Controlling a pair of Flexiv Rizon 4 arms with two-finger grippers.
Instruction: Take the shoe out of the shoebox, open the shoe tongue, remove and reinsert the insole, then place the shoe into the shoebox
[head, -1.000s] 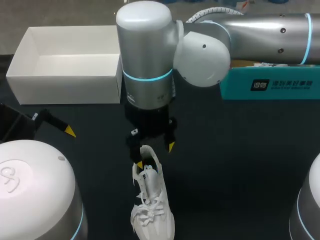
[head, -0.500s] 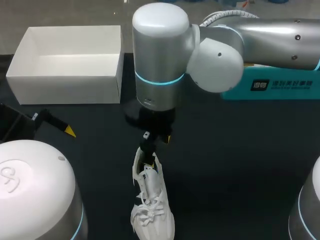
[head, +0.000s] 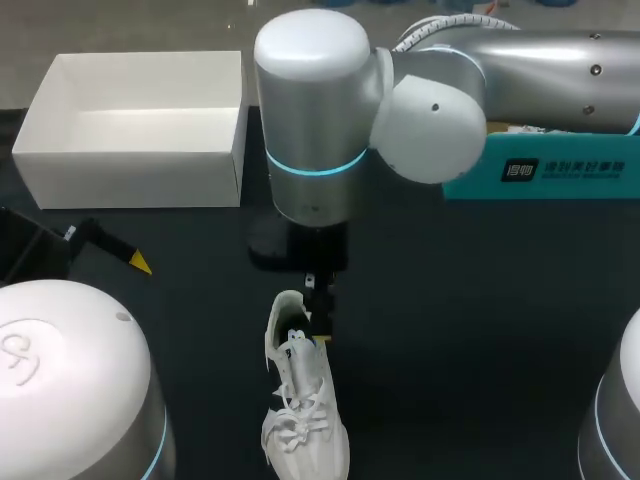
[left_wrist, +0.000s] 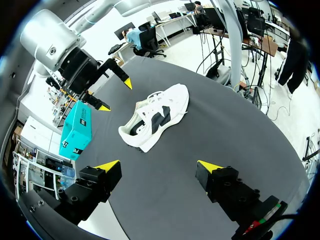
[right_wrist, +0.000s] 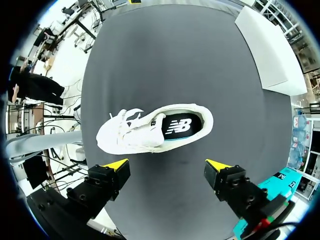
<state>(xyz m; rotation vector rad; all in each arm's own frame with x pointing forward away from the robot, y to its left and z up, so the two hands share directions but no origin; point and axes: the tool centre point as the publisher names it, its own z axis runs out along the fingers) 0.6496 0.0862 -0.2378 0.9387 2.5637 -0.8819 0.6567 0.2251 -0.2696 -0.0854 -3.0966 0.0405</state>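
A white lace-up shoe (head: 300, 400) lies on the dark table near the front, heel toward the back, its dark insole (right_wrist: 180, 125) showing in the opening. My right gripper (head: 319, 312) hangs just above the heel's right side, mostly hidden under its own wrist. In the right wrist view the shoe (right_wrist: 155, 129) lies ahead of the open right gripper (right_wrist: 167, 164), apart from both fingers. My left gripper (left_wrist: 159, 165) stands open and empty at the table's left, well short of the shoe (left_wrist: 157, 115). The right gripper (left_wrist: 115, 95) shows open beyond the heel.
An open white shoebox (head: 130, 160) stands empty at the back left, also the white shoebox (right_wrist: 270, 47) in the right wrist view. A teal box (head: 540, 170) lies at the back right under my right arm. Bare dark table surrounds the shoe.
My right wrist has turned over the shoe's heel and shifted a little right: the two yellow tips that straddled the heel now line up almost out of sight. The shoe and left arm stayed put.
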